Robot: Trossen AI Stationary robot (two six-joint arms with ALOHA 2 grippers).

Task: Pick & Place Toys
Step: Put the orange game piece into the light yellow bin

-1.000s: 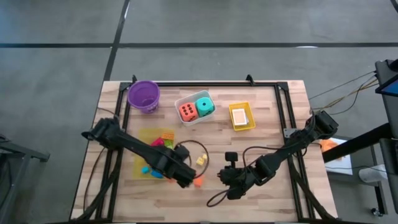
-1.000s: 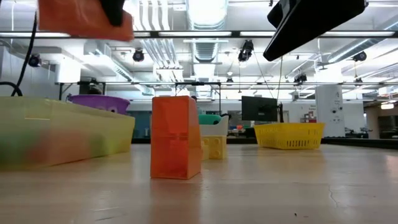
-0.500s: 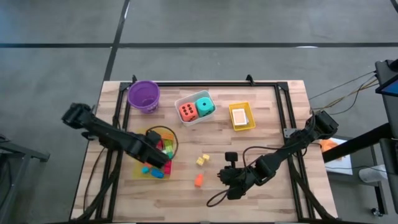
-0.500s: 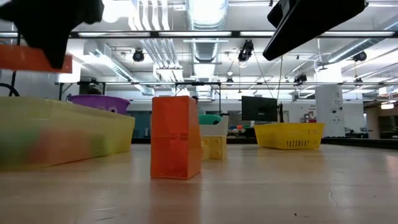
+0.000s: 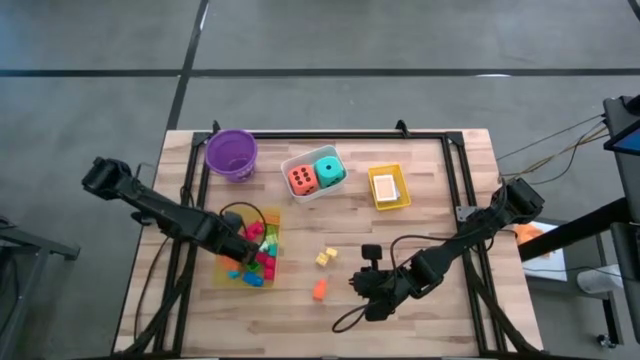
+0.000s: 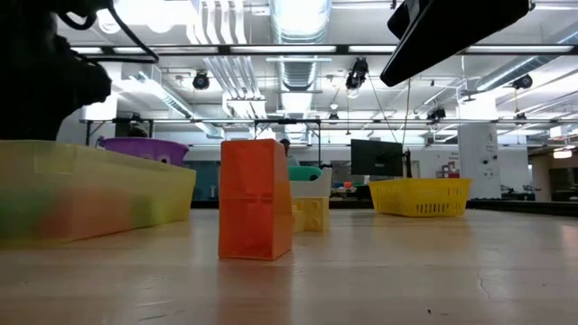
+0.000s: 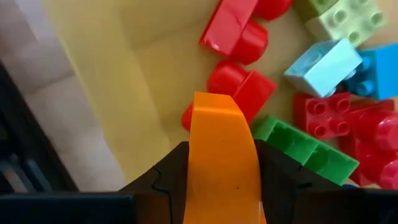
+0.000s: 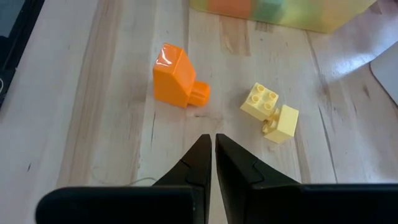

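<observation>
Left gripper (image 7: 224, 180): we see it over the yellow tray (image 5: 226, 270), its jaws pinching an orange block (image 7: 222, 155).
Yellow tray: it sits on the left side of the tabletop (image 5: 430, 200). We count red, green and light blue blocks (image 7: 323, 65) piled inside it.
Right gripper (image 8: 213, 149): it waits low over the tabletop, on the right half, with its jaws pressed together and nothing between them.
Loose toys: we see another orange block (image 5: 319, 289) standing alone near the middle front of the tabletop, and two small yellow blocks (image 5: 324, 257) just behind it, touching each other.
Dice: an orange die (image 5: 301, 180) and a teal die (image 5: 329, 170) sit side by side in the white tray (image 5: 292, 161) at the back.
Cards: a small card (image 5: 386, 187) lies in the little yellow basket (image 5: 399, 170).
Purple bowl (image 5: 231, 153): it stands at the back left.
</observation>
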